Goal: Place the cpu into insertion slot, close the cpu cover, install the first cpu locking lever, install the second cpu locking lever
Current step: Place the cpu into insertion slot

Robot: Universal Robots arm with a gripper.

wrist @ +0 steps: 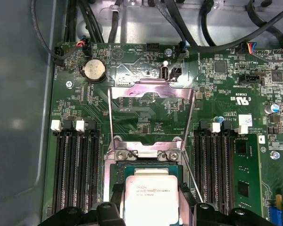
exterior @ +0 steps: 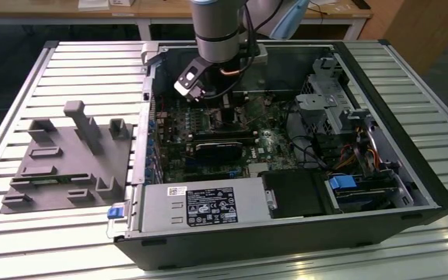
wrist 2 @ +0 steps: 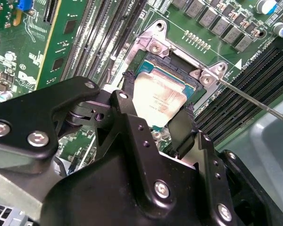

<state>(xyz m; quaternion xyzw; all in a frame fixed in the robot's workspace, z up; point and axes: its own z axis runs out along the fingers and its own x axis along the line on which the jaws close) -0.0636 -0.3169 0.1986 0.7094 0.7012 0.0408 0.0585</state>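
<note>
Gripper (wrist 2: 156, 109) pinches the cpu (wrist 2: 155, 94) flat, metal top up, apparently squared over the insertion slot (wrist 2: 172, 68).

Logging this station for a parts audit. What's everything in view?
computer case: one, black, on the slatted table
fixture: one, grey, exterior view's left of the case
power supply: one, silver-grey, in the case
motherboard: one, green, in the case
cpu: one, silver-grey, gripped above the motherboard
insertion slot: one, dark, under the cpu
cpu cover: one, silvery, swung open
memory slots: two banks, black, flanking the insertion slot
gripper: one, black, shut on the cpu
arm: one, grey, reaching into the case
</note>
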